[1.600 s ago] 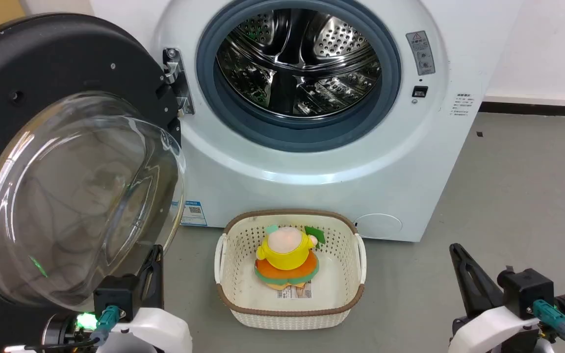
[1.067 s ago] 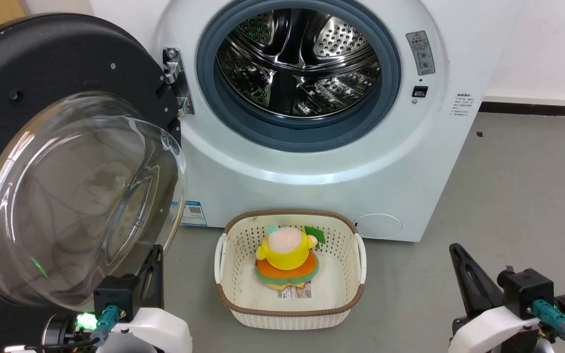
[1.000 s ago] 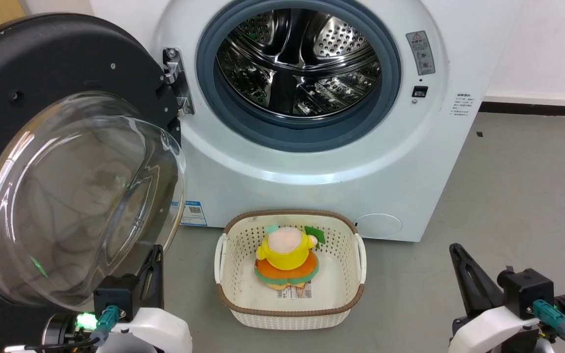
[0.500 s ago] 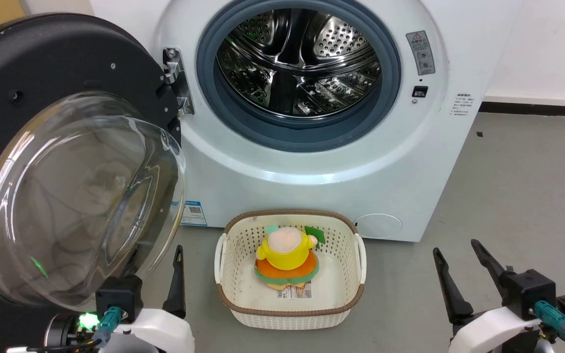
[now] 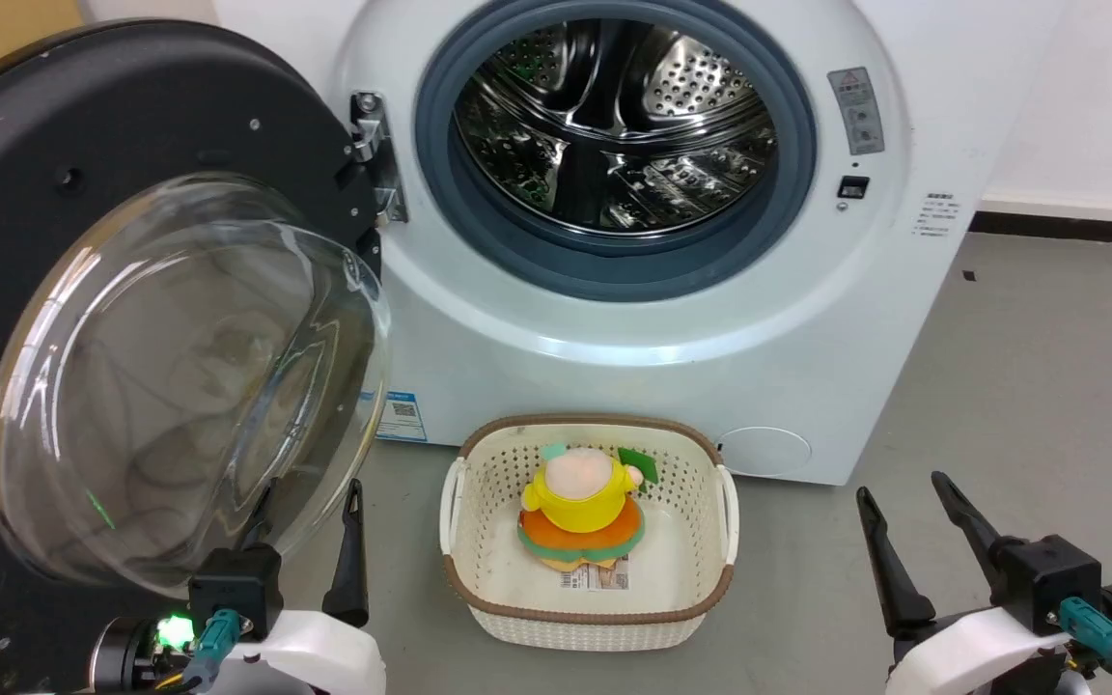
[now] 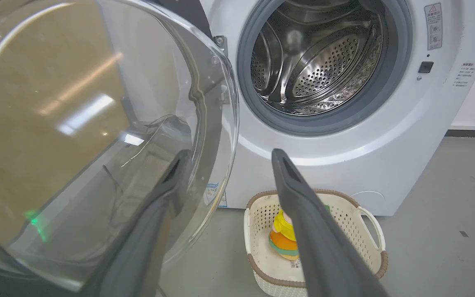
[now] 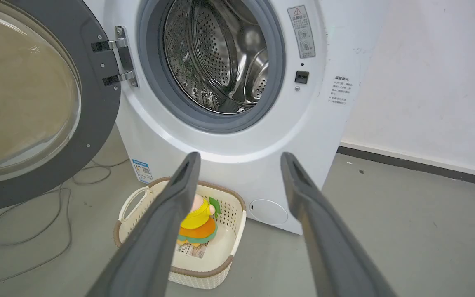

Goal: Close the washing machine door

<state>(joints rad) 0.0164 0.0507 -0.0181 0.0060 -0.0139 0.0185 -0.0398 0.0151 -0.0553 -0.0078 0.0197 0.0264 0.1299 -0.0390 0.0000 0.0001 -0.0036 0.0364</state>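
Head view: the washing machine door [image 5: 160, 367] stands swung wide at the left of the frame, hinged to the washing machine [image 5: 614, 328]. It looks heavy and rigid, and its glass bowl slick and breakable, so the black rim opposite the hinge seems the safer place to push. The left gripper [image 5: 313, 502], spread wide and empty, sits at lower left just under the bowl. The right gripper [image 5: 901, 487], equally wide and empty, sits at lower right, well apart from the door.

Left wrist view: the bowl's edge falls between the fingers [image 6: 167, 185]; whether they touch it cannot be told.

Right wrist view: the door fills the upper left, away from the fingers [image 7: 179, 185].
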